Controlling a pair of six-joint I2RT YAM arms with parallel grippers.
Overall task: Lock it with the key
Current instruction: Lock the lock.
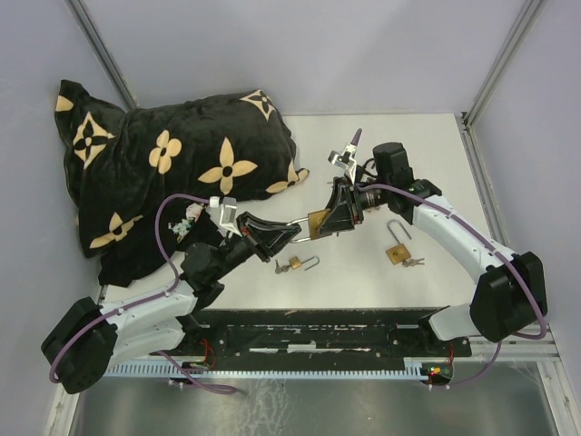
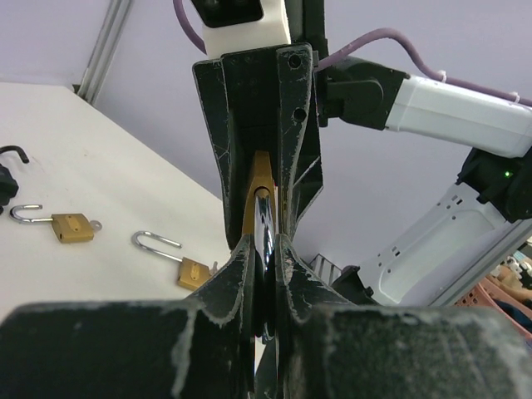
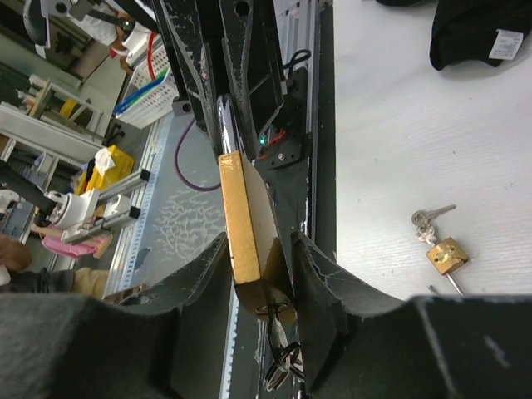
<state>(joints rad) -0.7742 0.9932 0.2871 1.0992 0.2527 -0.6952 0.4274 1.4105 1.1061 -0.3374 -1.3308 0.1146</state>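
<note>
Left gripper (image 1: 292, 235), clamped shut on the chrome steel shackle (image 2: 264, 229). The large rectangular brass padlock (image 1: 316, 224) is held above the table, its long axis running on into the right gripper (image 1: 329, 221), which is closing on its body (small silver keys (image 3: 281, 367) at its base).

We are bringing both arms together in front of our bases. Our left arm (image 1: 154, 304) is stretching forward and to the right, and its left gripper (image 1: 289, 233) is pinching the shackle of the padlock (image 1: 318, 223) with its jaws nearly together. Our right arm (image 1: 454, 232) is bending back toward the left, wrist turned sideways. Its right gripper (image 1: 329, 221) is facing the left one, fingers partly apart and closing around the padlock's brass body. The two grippers are meeting tip to tip, almost touching.
</note>
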